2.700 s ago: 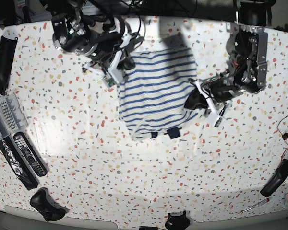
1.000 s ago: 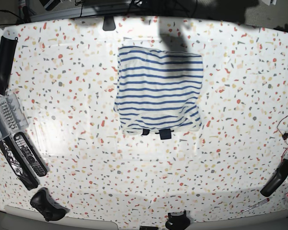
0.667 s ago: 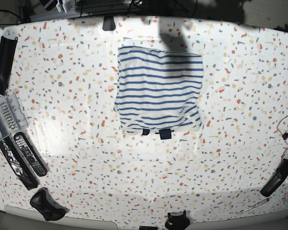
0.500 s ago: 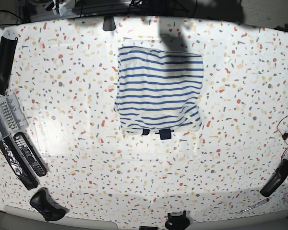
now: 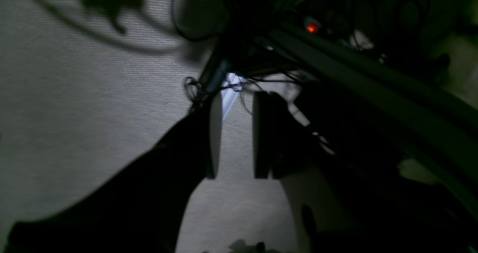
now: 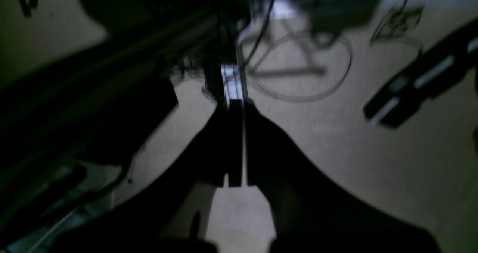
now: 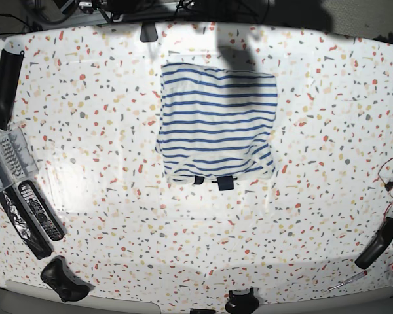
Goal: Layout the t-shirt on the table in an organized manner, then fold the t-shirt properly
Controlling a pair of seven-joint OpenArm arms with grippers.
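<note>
T-shirt [image 7: 216,127] folded, flat on table [image 7: 314,216] | left pincer [image 5: 233,133] parted, empty | right pincer [image 6: 235,144] clenched, empty

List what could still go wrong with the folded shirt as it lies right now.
1. The white, blue-striped cloth t-shirt lies folded, but dark blue trim pokes out at its near edge, and that edge looks uneven; the fold may count as untidy.
2. Both arms are out of the base view, so any correction means a fresh approach that could drag or unfold the cloth on the speckled white table.
3. The left pincer is open and the right pincer shut, both off the table.
</note>
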